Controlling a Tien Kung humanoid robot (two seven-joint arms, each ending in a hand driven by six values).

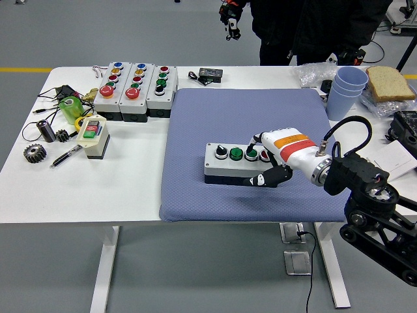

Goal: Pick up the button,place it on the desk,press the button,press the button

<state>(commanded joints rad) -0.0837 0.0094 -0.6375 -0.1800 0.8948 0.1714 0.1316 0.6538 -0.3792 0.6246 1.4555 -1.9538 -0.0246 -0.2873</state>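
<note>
A grey button box (pixel 238 163) with a black knob, two green buttons and a red button lies on the blue mat (pixel 247 117). My right hand (pixel 264 156) reaches in from the right and is over the box's right end. One finger points down onto the right green button (pixel 251 154). The thumb curls along the box's front side. The red button is mostly hidden behind the hand. My left arm is out of view.
Three more button boxes (pixel 135 88) stand at the back left, with a small box (pixel 92 135), gears, a pen and wires near them. Blue cups (pixel 344 91) and bread (pixel 389 82) are at the back right. A person stands behind the table.
</note>
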